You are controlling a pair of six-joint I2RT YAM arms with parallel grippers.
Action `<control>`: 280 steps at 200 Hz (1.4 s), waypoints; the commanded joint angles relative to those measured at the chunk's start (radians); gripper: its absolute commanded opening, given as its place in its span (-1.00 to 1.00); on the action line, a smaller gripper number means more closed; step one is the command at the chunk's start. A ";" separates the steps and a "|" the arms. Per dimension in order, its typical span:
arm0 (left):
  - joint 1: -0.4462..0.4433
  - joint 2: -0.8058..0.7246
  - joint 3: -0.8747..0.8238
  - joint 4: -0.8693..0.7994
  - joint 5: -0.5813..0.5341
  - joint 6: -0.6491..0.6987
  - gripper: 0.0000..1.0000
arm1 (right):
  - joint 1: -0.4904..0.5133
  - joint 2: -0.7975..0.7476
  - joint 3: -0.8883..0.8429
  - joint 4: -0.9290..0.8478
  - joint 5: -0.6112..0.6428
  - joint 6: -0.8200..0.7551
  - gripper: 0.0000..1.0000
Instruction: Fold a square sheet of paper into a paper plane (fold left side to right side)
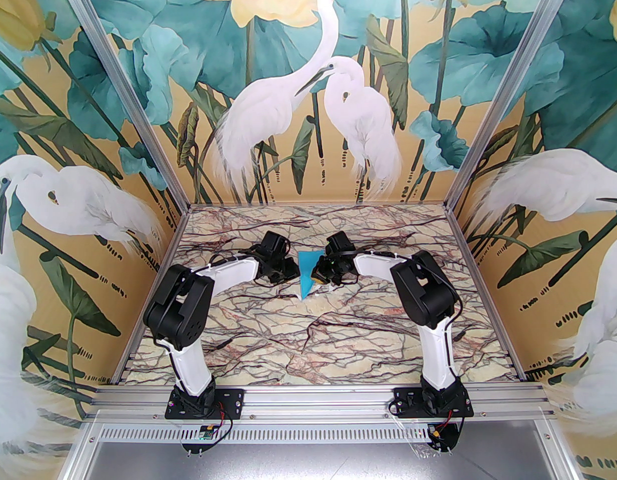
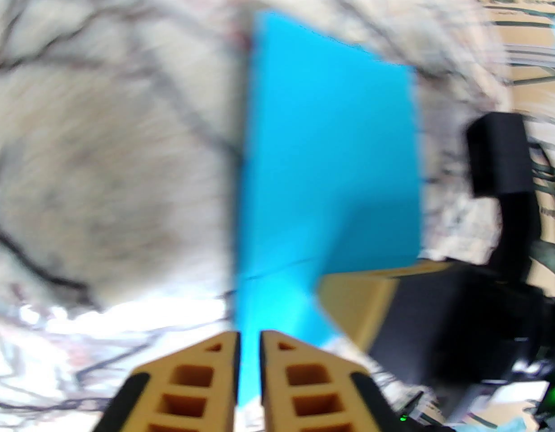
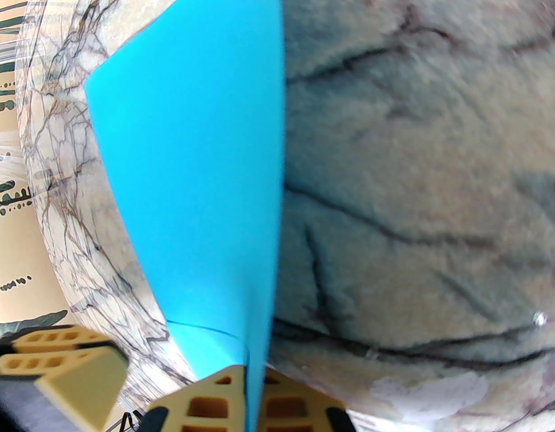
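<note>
The paper plane [image 1: 307, 274], smooth bright cyan-blue paper creased into a slim wedge, is between the two grippers over the middle of the veined, marble-patterned table [image 1: 308, 338]. Its long axis runs near to far, with the tip pointing near. The right gripper [image 3: 255, 389], with ribbed tan fingers, is clamped on its edge. The left gripper [image 2: 249, 344] is closed just left of it; whether it pinches the paper is unclear.

You're looking at a marble-patterned worktop [image 1: 313, 338] veined with dark lines. An aluminium rail [image 1: 313, 398] runs along its near edge, and slanting aluminium posts [image 1: 124, 88] rise from its far corners. A mural of white egrets [image 1: 268, 113] and teal leaves covers the surrounding walls.
</note>
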State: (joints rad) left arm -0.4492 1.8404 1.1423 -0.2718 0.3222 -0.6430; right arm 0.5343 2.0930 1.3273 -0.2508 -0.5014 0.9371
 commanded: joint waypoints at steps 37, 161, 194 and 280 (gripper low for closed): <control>0.001 0.091 -0.011 0.095 0.092 -0.040 -0.96 | -0.005 -0.008 -0.008 0.002 -0.016 -0.017 -0.92; 0.003 0.180 0.004 0.036 0.035 -0.038 -0.90 | -0.016 -0.054 -0.046 0.056 -0.025 -0.028 -0.59; 0.003 0.187 0.011 0.026 0.038 -0.038 -0.90 | -0.041 -0.112 -0.104 0.114 -0.027 -0.037 -0.45; 0.003 0.188 0.014 0.022 0.047 -0.041 -0.90 | -0.128 -0.167 -0.229 0.158 0.014 -0.031 -0.45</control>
State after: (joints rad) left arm -0.4488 1.9778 1.1553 -0.1905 0.3897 -0.6811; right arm 0.4129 1.9427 1.1244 -0.1101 -0.5144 0.9150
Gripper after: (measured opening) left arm 0.054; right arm 0.277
